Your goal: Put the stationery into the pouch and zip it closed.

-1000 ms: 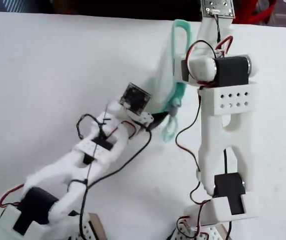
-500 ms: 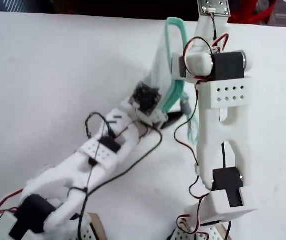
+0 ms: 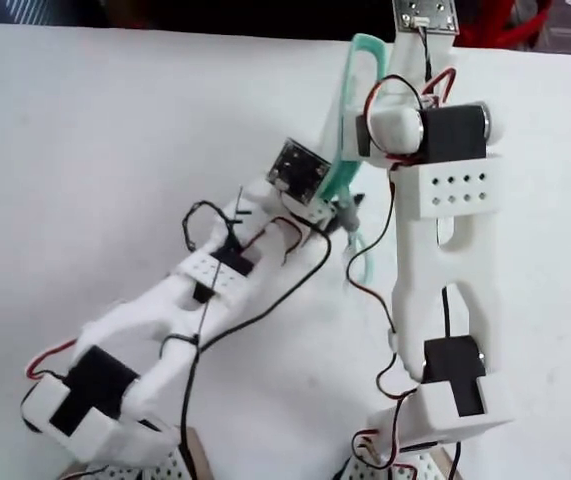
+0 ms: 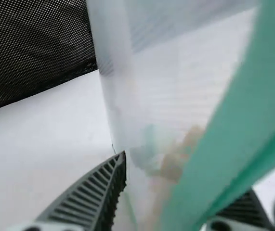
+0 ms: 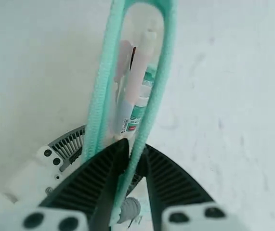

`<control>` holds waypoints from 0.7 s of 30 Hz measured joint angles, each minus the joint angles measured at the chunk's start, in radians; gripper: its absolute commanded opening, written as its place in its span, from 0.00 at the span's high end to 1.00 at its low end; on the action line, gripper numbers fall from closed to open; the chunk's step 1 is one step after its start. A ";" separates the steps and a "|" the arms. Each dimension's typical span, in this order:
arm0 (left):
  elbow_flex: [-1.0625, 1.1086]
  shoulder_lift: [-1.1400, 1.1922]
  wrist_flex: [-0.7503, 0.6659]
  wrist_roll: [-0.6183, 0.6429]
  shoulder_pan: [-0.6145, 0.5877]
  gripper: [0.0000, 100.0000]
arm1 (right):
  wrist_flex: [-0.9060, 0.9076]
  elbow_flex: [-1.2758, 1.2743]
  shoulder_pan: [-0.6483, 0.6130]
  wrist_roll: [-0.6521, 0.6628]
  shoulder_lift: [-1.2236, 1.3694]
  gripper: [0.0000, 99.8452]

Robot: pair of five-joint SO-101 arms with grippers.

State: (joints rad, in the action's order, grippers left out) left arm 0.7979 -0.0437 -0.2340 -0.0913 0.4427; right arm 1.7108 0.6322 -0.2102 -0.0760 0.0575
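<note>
You have no legible text to work from: the pens (image 5: pixel 127 103) inside the pouch (image 5: pixel 107 72) carry printed labels (image 5: pixel 126 126), but the print is too small to read.

left hand (image 3: pixel 342 207) | moved forward across the table | now farther along the pouch (image 3: pixel 342 120) green zip edge

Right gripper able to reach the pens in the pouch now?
Probably not. The right gripper is shut on the green zipper edge of the pouch; the pens lie deeper inside the narrow opening, so it must let go first.
</note>
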 measured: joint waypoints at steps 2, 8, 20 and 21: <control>0.025 -0.034 0.000 0.000 -0.021 0.94 | 0.002 -0.002 -0.003 0.000 0.000 0.97; 0.158 -0.216 0.003 -0.002 -0.046 0.98 | 0.000 -0.003 -0.018 0.000 -0.006 0.88; 0.203 -0.327 0.072 0.002 -0.043 0.98 | 0.008 -0.006 -0.066 0.011 -0.258 0.82; 0.203 -0.327 0.072 0.003 -0.048 0.98 | 0.008 -0.005 -0.066 0.032 -0.307 0.83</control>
State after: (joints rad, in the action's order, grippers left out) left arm 1.0004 -0.3705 -0.1619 -0.0882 0.3951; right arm 1.7185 0.6276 -0.2762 -0.0437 -0.2493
